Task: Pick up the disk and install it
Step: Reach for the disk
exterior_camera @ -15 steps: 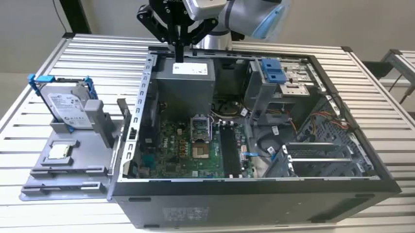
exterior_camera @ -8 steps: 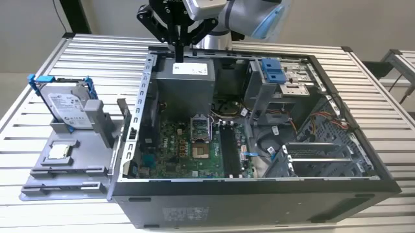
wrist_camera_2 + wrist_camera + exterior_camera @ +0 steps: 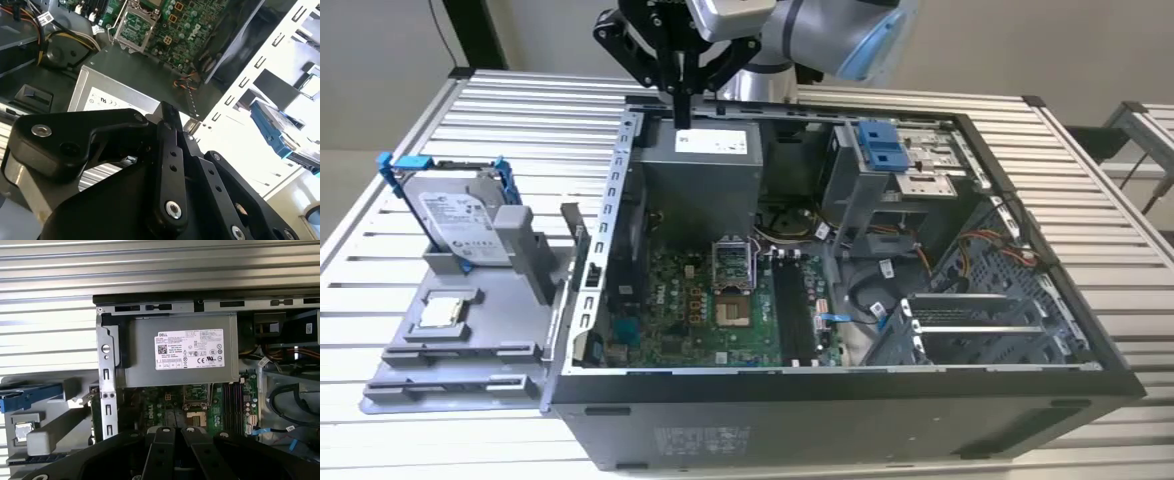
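The disk (image 3: 460,225) stands on edge in a grey holder (image 3: 467,350) at the exterior view's left, outside the computer case; it is a silver drive with a white label in a blue bracket. My gripper (image 3: 680,112) hangs over the case's back corner, just above the grey power supply (image 3: 707,140), well apart from the disk. Its black fingers are shut together with nothing between them. In the second wrist view the fingers (image 3: 167,150) cross the foreground and the disk (image 3: 272,127) lies beyond the case wall. The first wrist view has the disk's blue bracket (image 3: 20,397) beside the case.
The open computer case (image 3: 854,390) lies on a slatted metal table (image 3: 494,110). Inside are the motherboard (image 3: 720,300), cables, and a drive cage with a blue latch (image 3: 883,145). A small square silver processor chip (image 3: 443,310) rests on the grey holder below the disk.
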`<move>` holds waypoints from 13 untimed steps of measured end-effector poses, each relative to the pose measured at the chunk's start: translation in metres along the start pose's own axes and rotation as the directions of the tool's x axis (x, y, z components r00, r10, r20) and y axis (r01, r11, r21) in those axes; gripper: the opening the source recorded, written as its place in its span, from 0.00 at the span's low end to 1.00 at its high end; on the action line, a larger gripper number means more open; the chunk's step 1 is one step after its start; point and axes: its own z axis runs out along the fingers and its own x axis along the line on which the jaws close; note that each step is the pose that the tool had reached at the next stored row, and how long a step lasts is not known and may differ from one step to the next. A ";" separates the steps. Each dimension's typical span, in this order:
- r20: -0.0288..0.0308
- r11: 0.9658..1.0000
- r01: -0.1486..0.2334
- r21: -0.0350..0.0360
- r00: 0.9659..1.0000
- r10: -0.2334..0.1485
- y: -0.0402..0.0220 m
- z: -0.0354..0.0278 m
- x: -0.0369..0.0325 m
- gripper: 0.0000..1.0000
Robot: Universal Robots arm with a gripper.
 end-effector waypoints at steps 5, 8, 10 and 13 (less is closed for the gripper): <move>0.000 1.000 0.000 0.000 1.000 0.000 -0.0004 -0.0001 0.0059 0.00; 0.000 1.000 0.000 0.000 1.000 0.000 -0.0007 -0.0002 0.0103 0.00; 0.000 1.000 0.000 0.000 1.000 0.000 -0.0009 -0.0003 0.0133 0.00; 0.000 1.000 0.000 0.000 1.000 0.000 -0.0012 -0.0003 0.0174 0.00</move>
